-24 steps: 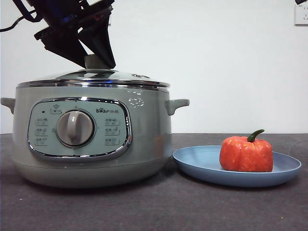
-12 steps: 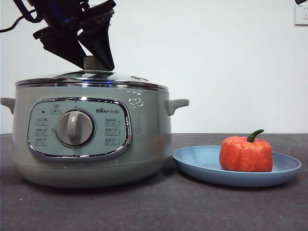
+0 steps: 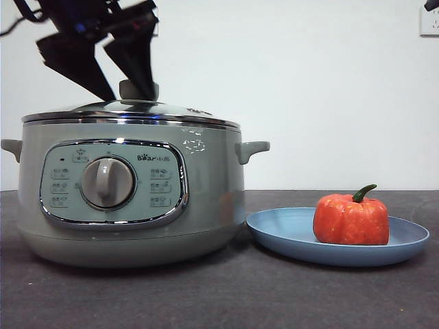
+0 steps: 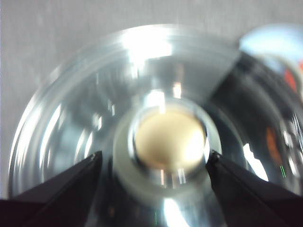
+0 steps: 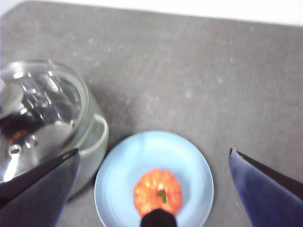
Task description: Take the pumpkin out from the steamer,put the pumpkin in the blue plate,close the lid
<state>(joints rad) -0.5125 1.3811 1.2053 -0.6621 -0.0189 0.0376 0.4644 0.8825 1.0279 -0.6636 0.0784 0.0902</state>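
Observation:
The steamer stands on the left with the glass lid seated flat on its rim. My left gripper is open, one jaw on either side of the lid's knob. The left wrist view shows a gap between only the left jaw and the knob. On the right, the orange-red pumpkin sits upright in the blue plate. My right gripper hangs open high above the pumpkin and the plate, holding nothing.
The dark grey table top runs in front of the steamer and the plate. A white wall stands close behind. The right arm shows only as a black tip in the top right corner of the front view.
The lid has settled level onto the steamer's rim. My left gripper's jaws have since spread apart and let go of the knob. The pumpkin and plate have not moved.

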